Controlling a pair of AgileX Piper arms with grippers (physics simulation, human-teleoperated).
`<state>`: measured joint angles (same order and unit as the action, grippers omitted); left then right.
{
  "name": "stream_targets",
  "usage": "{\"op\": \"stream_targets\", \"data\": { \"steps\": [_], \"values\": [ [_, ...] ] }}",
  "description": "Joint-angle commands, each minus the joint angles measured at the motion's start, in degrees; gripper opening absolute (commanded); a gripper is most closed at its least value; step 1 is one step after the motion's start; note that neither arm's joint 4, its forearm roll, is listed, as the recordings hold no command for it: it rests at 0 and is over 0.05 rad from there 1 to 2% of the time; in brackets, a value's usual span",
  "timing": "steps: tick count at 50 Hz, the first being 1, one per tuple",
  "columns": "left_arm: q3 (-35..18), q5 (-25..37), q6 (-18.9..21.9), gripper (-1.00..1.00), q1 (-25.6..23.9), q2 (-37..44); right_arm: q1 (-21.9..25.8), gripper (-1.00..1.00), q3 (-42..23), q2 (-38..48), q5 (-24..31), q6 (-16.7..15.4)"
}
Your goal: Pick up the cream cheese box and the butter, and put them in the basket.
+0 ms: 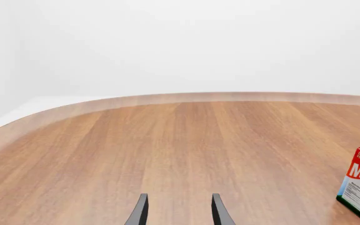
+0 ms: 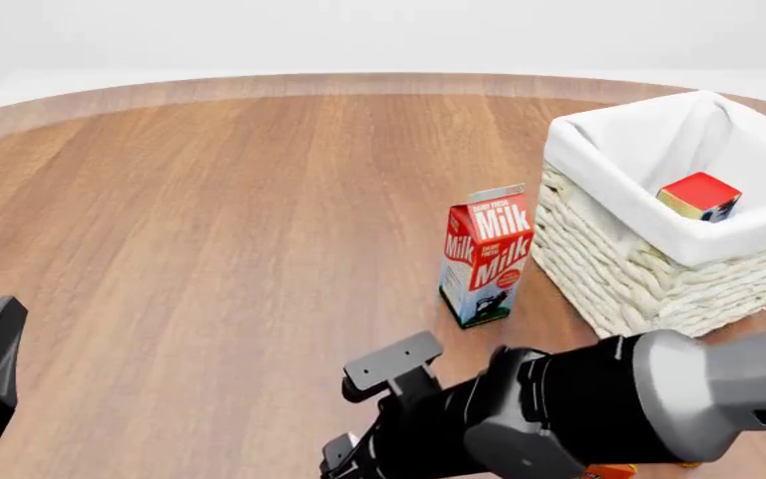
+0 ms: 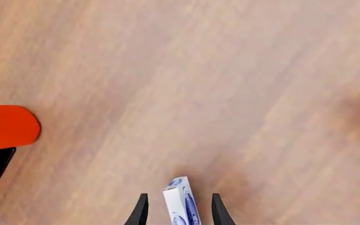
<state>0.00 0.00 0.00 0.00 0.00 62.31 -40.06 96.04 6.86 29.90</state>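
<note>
I have the right end effector [image 3: 175, 212] down low over the counter [image 3: 230, 93], and in its wrist view the cream cheese box [image 3: 181, 204] stands on edge between the 2 fingers, with a gap showing on each side. So the jaws are parted around the box and not yet pressing it; nothing is gripped. In the front view my right arm [image 2: 582, 414] covers that spot completely, so I cannot check the box from above.

The butter [image 2: 700, 196] already lies inside the basket [image 2: 622, 279], against the lining near its far right side. The milk carton [image 2: 487, 254] stands upright just beside the basket's left wall.

The left end effector [image 1: 178, 213] sits idle with its fingers apart and nothing between them, looking over bare counter towards the milk carton.

My worry is the box itself: it is thin and standing on a narrow edge, slightly skewed to the fingers. If 1 finger touches first as I close, I judge it could tip flat or twist out, leaving a corner pinch that slips on the lift. An orange shape [image 3: 8, 126] at the edge of the wrist view I cannot identify. On the carry, a low path could knock the milk carton over.
</note>
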Motion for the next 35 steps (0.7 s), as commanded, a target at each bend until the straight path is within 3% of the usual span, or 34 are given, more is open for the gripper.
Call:
{"op": "stream_targets", "data": {
  "steps": [1,35],
  "values": [
    [0.0,0.0,0.0,1.00,0.0,0.0,0.7,1.00,0.5,1.0,-1.2,0.9],
    [0.0,0.0,0.0,1.00,0.0,0.0,0.3,1.00,1.6,2.0,-3.0,1.0]
  ]
}}
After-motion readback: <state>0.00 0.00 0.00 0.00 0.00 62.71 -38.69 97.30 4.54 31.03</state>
